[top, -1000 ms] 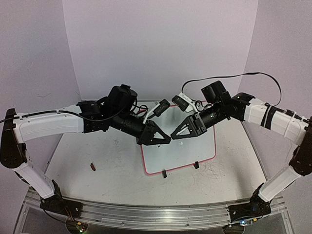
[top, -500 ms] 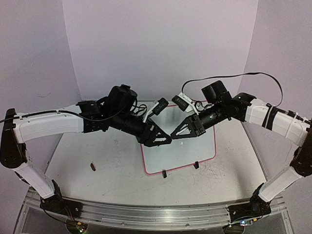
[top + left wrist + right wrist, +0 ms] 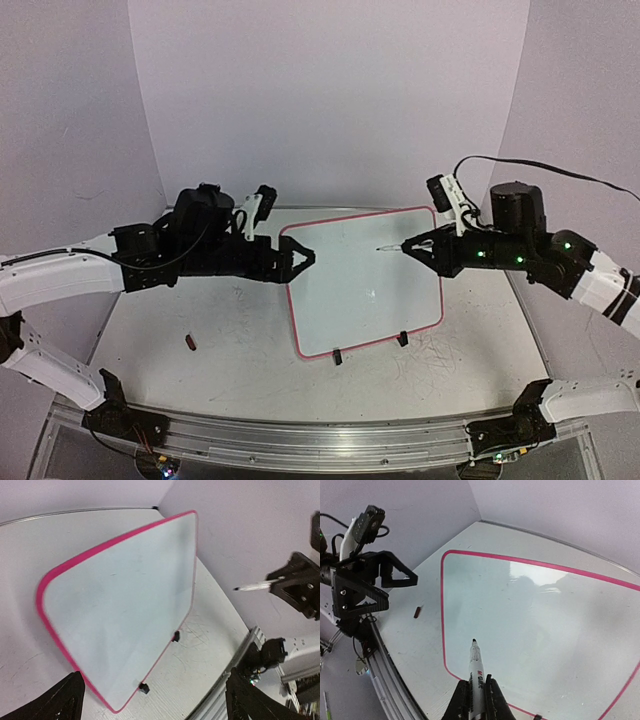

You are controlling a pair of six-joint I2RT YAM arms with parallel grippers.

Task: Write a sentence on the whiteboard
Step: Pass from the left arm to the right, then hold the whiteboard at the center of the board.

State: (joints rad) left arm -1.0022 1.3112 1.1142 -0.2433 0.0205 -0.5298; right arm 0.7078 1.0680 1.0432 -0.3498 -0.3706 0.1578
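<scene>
The whiteboard point(image 3: 360, 285), pink-rimmed, lies mid-table on two black clip feet; its face is blank and no sentence shows on it. My right gripper point(image 3: 410, 247) hovers over the board's right side, shut on a white marker point(image 3: 475, 672) whose black tip point(image 3: 380, 248) points left above the board. The left gripper point(image 3: 306, 258) hangs at the board's upper left edge, open and holding nothing. In the left wrist view its fingers point(image 3: 62, 702) stand wide apart, and the board point(image 3: 120, 605) lies ahead of them.
A small red-brown cap point(image 3: 190, 342) lies on the table left of the board, also in the right wrist view point(image 3: 417, 612). A metal rail point(image 3: 300, 440) runs along the near table edge. Purple walls close in the back and sides.
The two grippers met above the board before; now they have drawn apart. The left one opened and pulled back left. The right one pulled back right with the marker.
</scene>
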